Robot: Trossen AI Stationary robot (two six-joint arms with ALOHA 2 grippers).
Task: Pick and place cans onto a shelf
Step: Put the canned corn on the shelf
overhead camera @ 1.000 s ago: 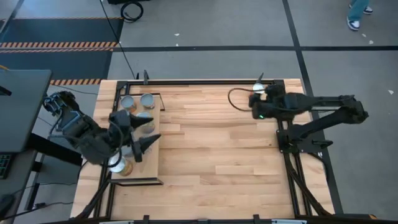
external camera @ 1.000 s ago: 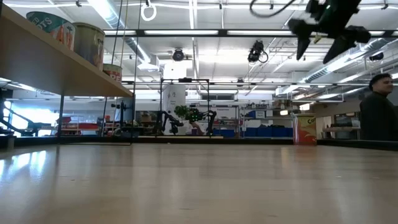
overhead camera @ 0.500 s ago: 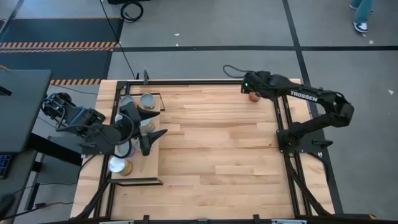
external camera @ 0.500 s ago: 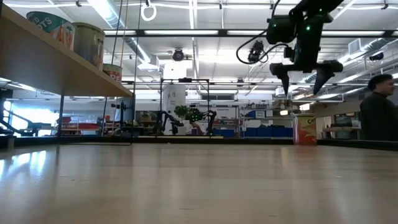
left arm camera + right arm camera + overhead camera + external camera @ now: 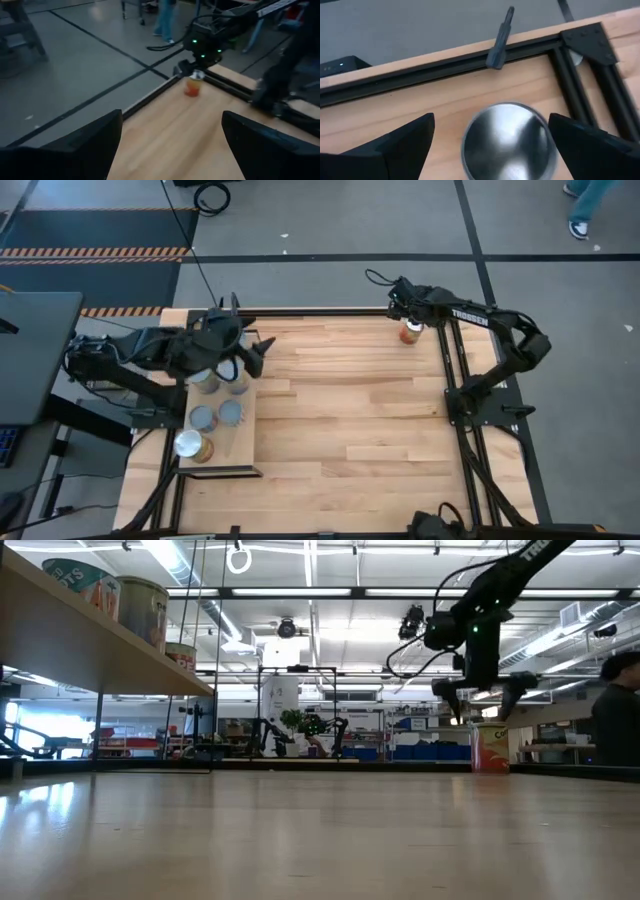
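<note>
Silver-topped can (image 5: 507, 137) stood upright directly below the right gripper (image 5: 408, 315), whose fingers were spread apart astride it, not yet closed.

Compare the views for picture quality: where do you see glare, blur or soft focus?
Low view: ceiling strip lights glare, and the tabletop shines. Right wrist view: the can below the open right gripper has a soft, mirror-like lid. Left wrist view: the far can and the floor are blurred. High view: evenly lit.
</note>
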